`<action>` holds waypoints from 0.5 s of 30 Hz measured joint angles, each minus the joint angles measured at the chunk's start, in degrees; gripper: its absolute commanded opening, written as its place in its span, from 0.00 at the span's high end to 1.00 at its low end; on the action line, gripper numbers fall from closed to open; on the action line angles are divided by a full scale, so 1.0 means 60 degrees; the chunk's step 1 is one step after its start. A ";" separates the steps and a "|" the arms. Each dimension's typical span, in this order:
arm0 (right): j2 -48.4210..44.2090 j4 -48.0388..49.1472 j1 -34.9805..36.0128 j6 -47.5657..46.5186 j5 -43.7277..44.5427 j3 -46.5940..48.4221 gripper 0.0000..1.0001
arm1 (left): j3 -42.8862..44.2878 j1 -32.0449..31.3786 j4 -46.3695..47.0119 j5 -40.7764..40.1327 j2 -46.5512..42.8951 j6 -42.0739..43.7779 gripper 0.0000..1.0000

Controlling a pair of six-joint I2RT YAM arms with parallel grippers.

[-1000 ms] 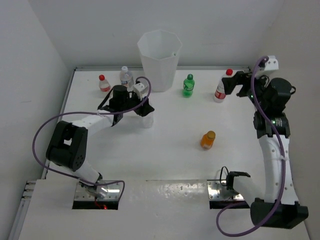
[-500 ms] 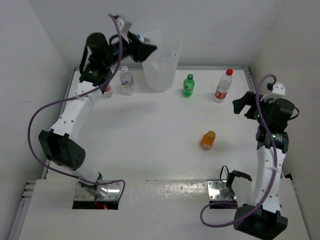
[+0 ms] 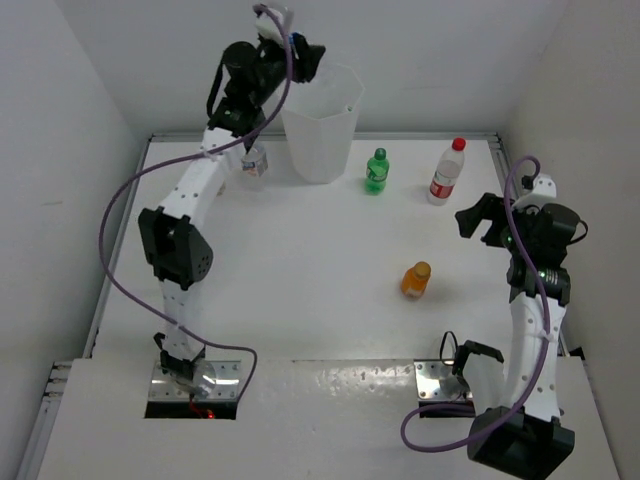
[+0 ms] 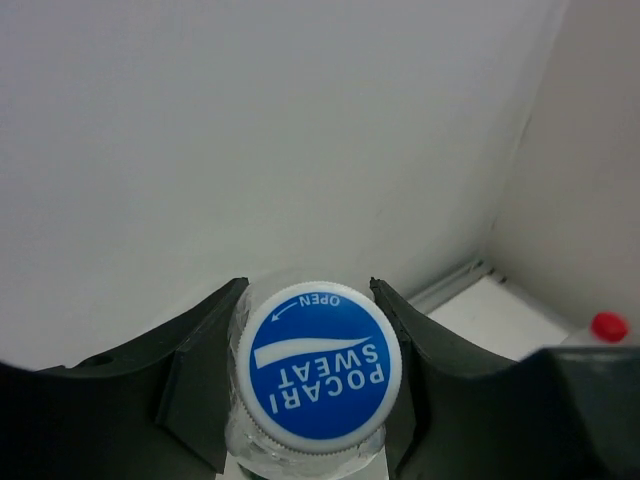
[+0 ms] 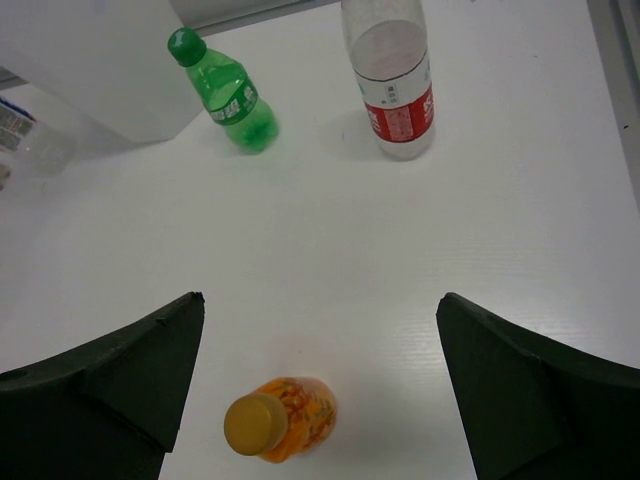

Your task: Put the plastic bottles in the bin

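Top looks down; wrist views close (right shares orange bottle (image 3: 416, 279)).

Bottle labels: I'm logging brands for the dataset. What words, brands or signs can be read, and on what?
"POCARI SWEAT": on the blue cap of the bottle in the left gripper, seen upside down.
"OPEN" with an arrow: same cap.
Red-labelled bottle, green bottle, orange bottle: label print too blurred to read.

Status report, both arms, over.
Left gripper shut on blue-capped bottle, high at bin rim. Right gripper open, empty, near orange bottle. Nothing seen blocking bin.
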 measured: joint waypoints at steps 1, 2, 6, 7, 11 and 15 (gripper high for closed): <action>0.0007 0.0051 0.0000 0.0000 0.0004 0.0000 0.01 | 0.0000 -0.0018 -0.0149 -0.0178 0.0412 0.0113 0.54; 0.0033 0.0117 -0.0004 -0.0004 0.0018 0.0000 0.01 | -0.0015 -0.0033 -0.0288 -0.0324 0.0739 0.0211 0.45; 0.0273 0.0659 -0.0007 -0.0135 0.0171 -0.0084 0.01 | -0.0186 0.0011 -0.0903 -0.0681 0.1552 0.0270 0.08; 0.0379 0.0783 -0.0007 -0.0189 0.0182 -0.0124 0.01 | -0.0193 0.0015 -0.1020 -0.0707 0.1606 0.0259 0.00; 0.1151 0.1443 0.0033 -0.0470 0.0208 -0.0153 0.01 | 0.0189 0.0015 -0.1126 -0.0805 0.1606 0.0273 0.00; 0.2062 0.2390 0.0157 -0.0878 0.0189 -0.0273 0.01 | 0.0718 -0.0011 -0.1293 -0.0820 0.1151 0.0372 0.00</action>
